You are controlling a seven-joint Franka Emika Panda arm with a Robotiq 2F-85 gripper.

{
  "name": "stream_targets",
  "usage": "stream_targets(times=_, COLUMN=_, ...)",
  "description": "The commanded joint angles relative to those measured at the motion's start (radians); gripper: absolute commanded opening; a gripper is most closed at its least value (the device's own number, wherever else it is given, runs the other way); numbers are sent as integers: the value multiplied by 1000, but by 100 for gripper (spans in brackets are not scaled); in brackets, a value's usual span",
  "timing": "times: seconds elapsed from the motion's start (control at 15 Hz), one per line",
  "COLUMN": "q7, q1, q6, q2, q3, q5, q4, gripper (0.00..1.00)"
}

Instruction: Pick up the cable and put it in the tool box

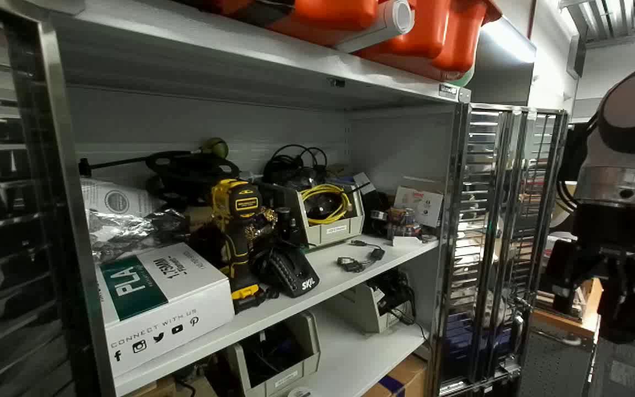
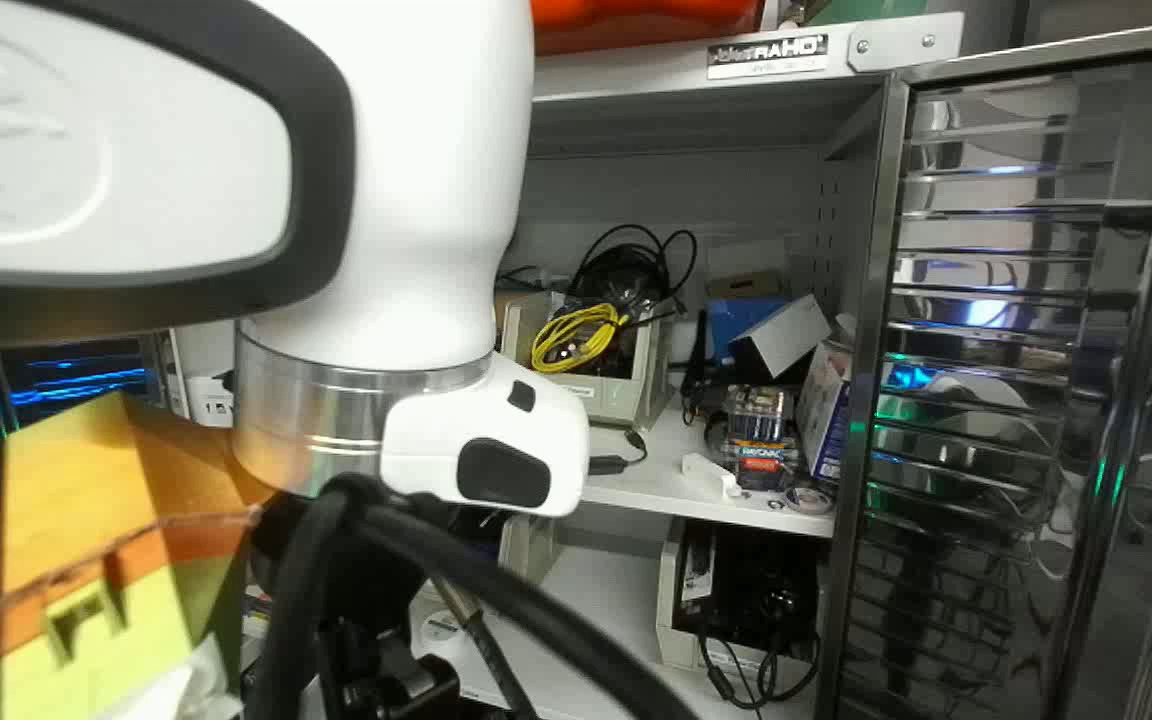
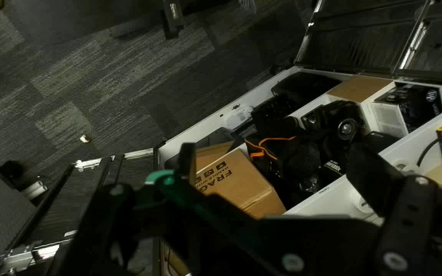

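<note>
In the open cabinet (image 1: 405, 160), a black cable (image 1: 376, 254) lies loose on the white worktop (image 1: 326, 258), near a bin (image 1: 318, 236) holding a coiled yellow cable (image 1: 322, 189). My claw (image 3: 276, 163) hangs outside, its fingers (image 3: 372, 178) spread apart. A yellow box (image 2: 76, 500) shows beside my arm (image 2: 426, 180); whether it's the tool box, I can't tell.
</note>
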Motion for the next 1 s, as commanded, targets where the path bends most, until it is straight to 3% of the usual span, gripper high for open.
stream_targets(times=0.0, q7=-11, q1=-21, q6=-2, q2=3, q3=20, q5=12, q4=2, gripper=100)
stream_targets(times=0.6, q7=-11, q1=-21, q6=-2, q2=2, q3=20, q5=12, q4=3, gripper=100)
stream_targets(times=0.93, q7=6, q1=-10, q6=141, q2=155, q3=19, q5=31, q4=105, gripper=100)
